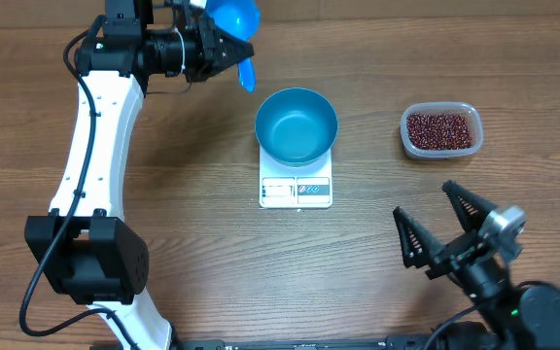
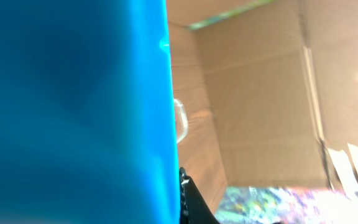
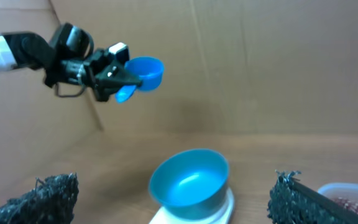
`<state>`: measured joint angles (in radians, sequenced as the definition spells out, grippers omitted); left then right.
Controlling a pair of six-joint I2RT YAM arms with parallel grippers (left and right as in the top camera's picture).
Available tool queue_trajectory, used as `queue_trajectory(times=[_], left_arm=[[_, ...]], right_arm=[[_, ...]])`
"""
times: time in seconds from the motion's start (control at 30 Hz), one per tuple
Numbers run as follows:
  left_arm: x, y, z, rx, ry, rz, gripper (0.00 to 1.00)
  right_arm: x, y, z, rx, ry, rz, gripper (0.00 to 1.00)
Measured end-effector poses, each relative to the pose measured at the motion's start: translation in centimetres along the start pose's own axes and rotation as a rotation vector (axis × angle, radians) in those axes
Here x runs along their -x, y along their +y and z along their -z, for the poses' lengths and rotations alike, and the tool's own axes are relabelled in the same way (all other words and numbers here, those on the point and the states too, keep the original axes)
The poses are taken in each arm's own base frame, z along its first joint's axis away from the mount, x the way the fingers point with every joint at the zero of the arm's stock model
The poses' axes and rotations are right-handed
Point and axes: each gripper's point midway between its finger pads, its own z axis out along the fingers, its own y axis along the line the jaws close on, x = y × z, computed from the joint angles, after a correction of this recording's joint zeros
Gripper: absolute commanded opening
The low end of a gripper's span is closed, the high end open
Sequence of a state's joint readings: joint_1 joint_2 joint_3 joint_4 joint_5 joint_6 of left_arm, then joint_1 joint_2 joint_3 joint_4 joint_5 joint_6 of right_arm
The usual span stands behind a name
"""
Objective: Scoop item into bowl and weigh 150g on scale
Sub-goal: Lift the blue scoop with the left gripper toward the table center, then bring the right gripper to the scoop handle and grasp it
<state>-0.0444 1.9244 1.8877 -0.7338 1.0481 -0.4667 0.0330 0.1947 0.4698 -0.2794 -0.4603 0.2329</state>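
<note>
The bowl (image 1: 297, 126) and scoop (image 1: 233, 17) are plain blue; the scale (image 1: 296, 191) is white. The beans (image 1: 440, 130) are dark red-brown, the table (image 1: 202, 262) brown woodgrain.

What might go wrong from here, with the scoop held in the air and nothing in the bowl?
1. The left gripper holds the scoop high at the left, while the beans lie in the tub beyond the bowl; reaching across, the arm may bump the bowl.
2. The bowl covers most of the scale; a small push might shift it and spoil the reading.
3. The tub looks shallow, so digging might push beans over its rim.
</note>
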Motion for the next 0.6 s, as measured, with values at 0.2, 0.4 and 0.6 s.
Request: queue_trajectory(times=[0.2,0.4,0.6], left_arm=[[0.9,-3.3,0.3,-0.154,-0.005,-0.158,0.04],[1.3,-5.4,0.4,-0.239,-0.003,-0.209,0.04],[0.5,-8.1,-1.3,-0.303,0.034,-0.223,0.04]], right_arm=[[4.9,1.0,-2.3,-0.021,0.184,-0.124,1.0],[10.3,1.5,-7.6,0.068,0.25,-0.164,1.0],[11.7,3.3,-11.6,0.291,0.263,-0.221,1.0]])
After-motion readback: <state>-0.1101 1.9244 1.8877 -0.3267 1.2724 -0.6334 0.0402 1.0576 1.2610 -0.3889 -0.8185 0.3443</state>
